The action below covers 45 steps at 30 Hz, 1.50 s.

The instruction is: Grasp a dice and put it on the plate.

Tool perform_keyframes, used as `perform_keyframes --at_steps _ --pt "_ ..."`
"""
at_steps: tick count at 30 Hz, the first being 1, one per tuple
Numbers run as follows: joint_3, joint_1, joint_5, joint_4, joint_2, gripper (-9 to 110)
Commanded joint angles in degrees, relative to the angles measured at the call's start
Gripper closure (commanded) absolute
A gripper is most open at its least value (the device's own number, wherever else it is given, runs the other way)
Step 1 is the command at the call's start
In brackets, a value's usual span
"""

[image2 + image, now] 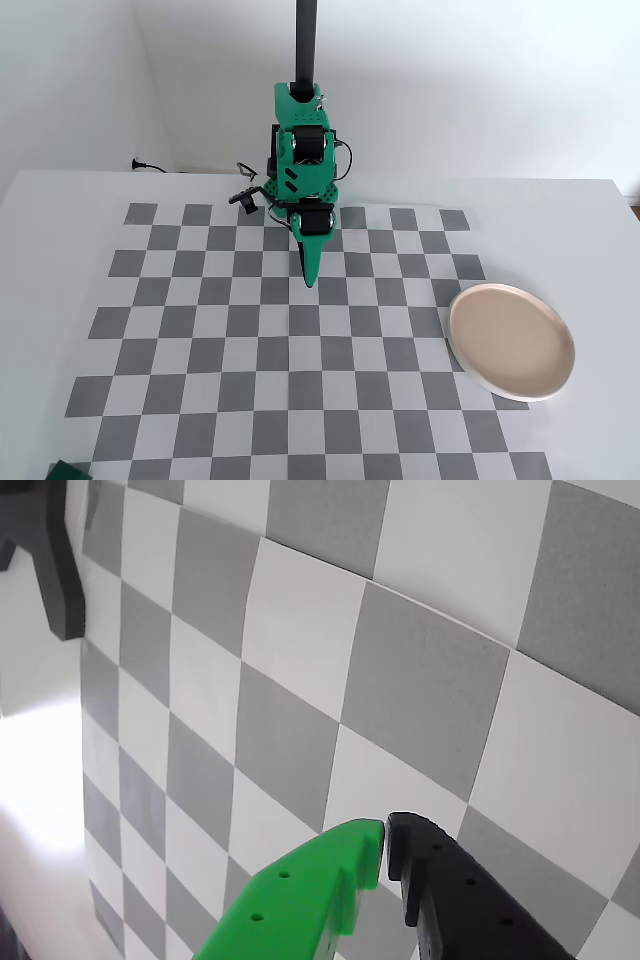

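The dice [68,470] is a small dark green cube at the bottom-left corner of the fixed view, partly cut by the frame edge. The plate [512,340], beige-pink with a white rim, lies empty at the right edge of the checker mat. My gripper [309,280] hangs below the green arm near the back middle of the mat, far from both. In the wrist view the gripper [386,832] shows a green finger [300,900] and a black finger [450,890] with tips touching, nothing between them, above bare checker squares. Dice and plate are out of the wrist view.
A black pole [305,40] rises behind the arm's base. A dark bracket [55,560] shows at the wrist view's top left. The grey-and-white checker mat [250,350] covers most of the white table; a cable plug [140,165] lies at the back left.
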Motion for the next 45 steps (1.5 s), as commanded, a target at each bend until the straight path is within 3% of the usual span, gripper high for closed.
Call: perform_keyframes --at_steps 1,12,22,36,45 --pt "-0.8 1.2 -3.3 -2.0 1.0 106" --pt "-1.8 3.3 -8.5 -3.3 1.0 103" --pt "-21.6 1.6 -6.6 4.7 -0.4 106" --pt "-37.5 4.6 -13.9 -10.0 -24.1 106" --pt "-46.6 6.4 -28.4 -21.5 -38.8 106"
